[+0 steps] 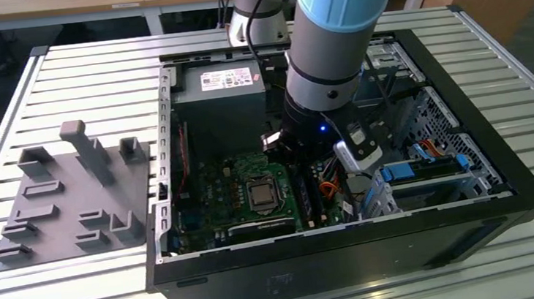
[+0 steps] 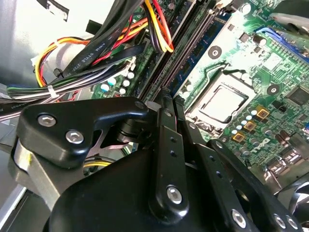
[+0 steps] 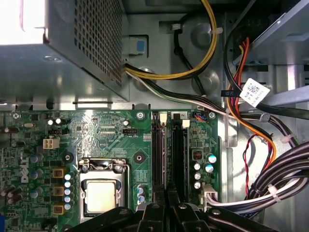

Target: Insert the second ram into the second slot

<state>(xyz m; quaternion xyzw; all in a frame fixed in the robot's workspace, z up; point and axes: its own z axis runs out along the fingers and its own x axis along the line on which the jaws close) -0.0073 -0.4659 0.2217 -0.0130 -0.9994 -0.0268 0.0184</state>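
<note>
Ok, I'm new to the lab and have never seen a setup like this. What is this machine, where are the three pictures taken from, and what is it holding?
It is a single robot arm reaching down into an open computer case that lies on a slatted table. The exterior view comes from a camera off the arm; a grey holder tray sits at that view's left. The two wrist views come from cameras riding on the arm, looking inside the case. They show the green motherboard, its processor socket, the metal power supply and bundled cables. The black gripper is low over the long memory slots beside the socket. Whether it holds anything I cannot tell.
</note>
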